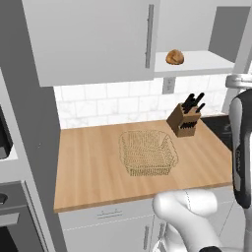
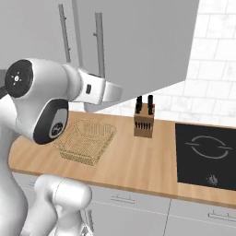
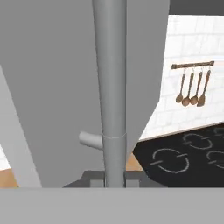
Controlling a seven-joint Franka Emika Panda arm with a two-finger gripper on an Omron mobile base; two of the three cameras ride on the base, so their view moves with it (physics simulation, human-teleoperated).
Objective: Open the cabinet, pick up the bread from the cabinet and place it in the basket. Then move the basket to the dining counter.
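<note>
1. Steel bar handle (image 3: 109, 87) of the cabinet door (image 2: 138, 41) runs upright between the end effector (image 3: 113, 176) fingertips, which sit close on either side and appear to clamp it.
2. The door stands swung open.
3. The bread (image 1: 174, 57), a small tan-brown lump, rests on the white shelf (image 1: 197, 63) inside the cabinet, left of the open door.
4. The basket (image 1: 146, 151), tan wire mesh, sits empty on the wood desk (image 1: 88, 167) below, beside a knife block (image 1: 186, 118).
</note>
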